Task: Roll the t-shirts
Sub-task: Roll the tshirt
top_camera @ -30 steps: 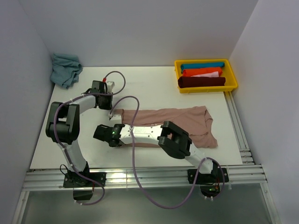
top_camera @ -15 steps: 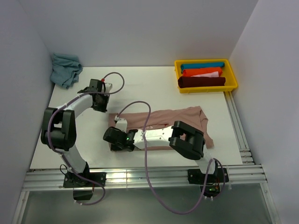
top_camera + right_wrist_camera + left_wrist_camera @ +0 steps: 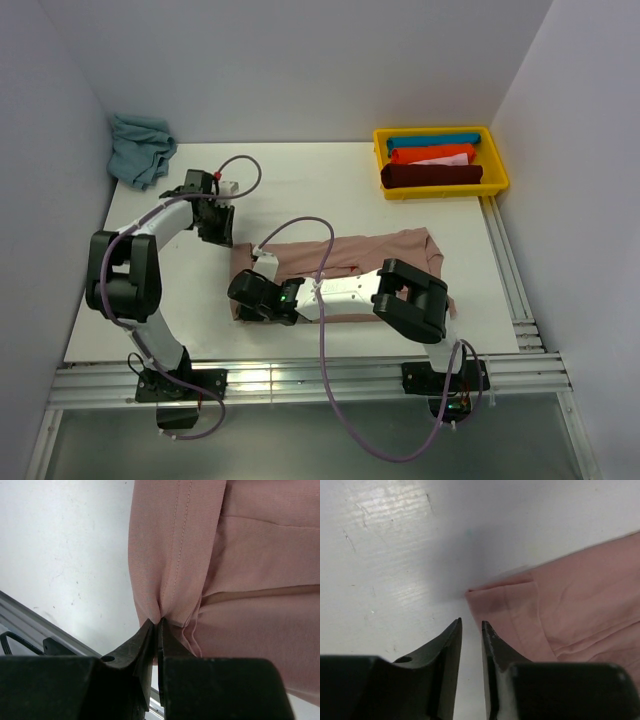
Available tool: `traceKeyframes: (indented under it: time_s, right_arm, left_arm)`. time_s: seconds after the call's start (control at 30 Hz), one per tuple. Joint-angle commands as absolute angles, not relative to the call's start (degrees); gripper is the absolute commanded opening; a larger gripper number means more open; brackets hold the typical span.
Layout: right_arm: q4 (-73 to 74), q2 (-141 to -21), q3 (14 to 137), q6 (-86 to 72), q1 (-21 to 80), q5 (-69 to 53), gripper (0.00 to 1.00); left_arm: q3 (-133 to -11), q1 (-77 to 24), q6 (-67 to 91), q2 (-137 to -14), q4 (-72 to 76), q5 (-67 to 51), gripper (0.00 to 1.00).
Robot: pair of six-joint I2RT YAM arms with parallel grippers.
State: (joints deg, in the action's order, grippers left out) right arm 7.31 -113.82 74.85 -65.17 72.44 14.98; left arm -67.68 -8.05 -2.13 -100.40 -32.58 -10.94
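Note:
A dusty pink t-shirt (image 3: 400, 250) lies folded into a long strip across the middle of the white table. My right gripper (image 3: 240, 300) reaches over it to its near left end. In the right wrist view this gripper (image 3: 156, 621) is shut on a pinched fold of the shirt's stitched hem (image 3: 175, 555). My left gripper (image 3: 224, 236) is just beyond the shirt's far left corner. In the left wrist view it (image 3: 471, 622) is slightly open and empty, and the shirt's corner (image 3: 510, 600) lies just ahead of its right finger.
A yellow bin (image 3: 445, 192) at the back right holds rolled teal, orange, white and dark red shirts. A crumpled teal shirt (image 3: 140, 148) lies at the back left corner. Aluminium rails run along the near edge (image 3: 300, 375) and the right edge (image 3: 510, 280).
My right gripper has risen slightly at the shirt's left end. My left gripper has risen slightly just beyond the shirt's far left corner.

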Motion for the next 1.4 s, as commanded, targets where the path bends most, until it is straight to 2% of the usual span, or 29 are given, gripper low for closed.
traceKeyframes:
  time_s: [0.0,0.17,0.43,0.53,0.63,0.67,0.8,0.9,1.13,1.37]
  right_arm:
    - [5.27,-113.11,75.94,-66.53,72.25,14.68,0.09]
    - [6.59,-114.17,76.9,-66.36,72.16,14.94,0.09]
    - [7.21,-113.64,76.73,-66.62,72.25,15.65,0.09]
    - [7.12,-113.82,76.64,-66.71,72.25,15.65,0.09]
    - [7.12,-114.17,76.82,-66.62,72.16,15.47,0.08]
    - [7.21,-114.0,76.82,-66.62,72.16,15.56,0.08]
    - [6.86,-113.29,75.94,-66.8,72.25,16.08,0.08]
    - [6.59,-112.59,75.06,-67.06,72.25,16.43,0.09]
    - [6.15,-111.71,73.48,-67.85,72.33,16.7,0.16]
    - [12.99,-111.97,78.03,-66.54,73.04,21.0,0.41]
  left_arm:
    - [-66.97,-4.93,-2.55,-100.98,-34.62,-18.18,0.33]
    - [-65.39,-4.04,-3.08,-102.3,-35.42,-24.25,0.5]
    - [-65.83,-4.39,-1.94,-107.84,-35.07,-28.12,0.53]
    - [-66.44,-4.48,-1.23,-108.89,-34.89,-29.18,0.48]
    - [-68.11,-5.18,-1.14,-109.16,-35.33,-27.96,0.31]
    - [-68.46,-5.27,-0.97,-108.9,-35.25,-27.25,0.19]
    - [-70.92,-6.33,-1.14,-106.62,-36.65,-21.9,0.04]
    - [-73.12,-8.52,-1.49,-105.39,-38.14,-16.71,0.0]
    - [-76.63,-14.23,-1.41,-104.85,-40.86,-8.18,0.0]
    - [-78.31,-17.14,-0.88,-106.0,-42.71,-4.84,0.0]
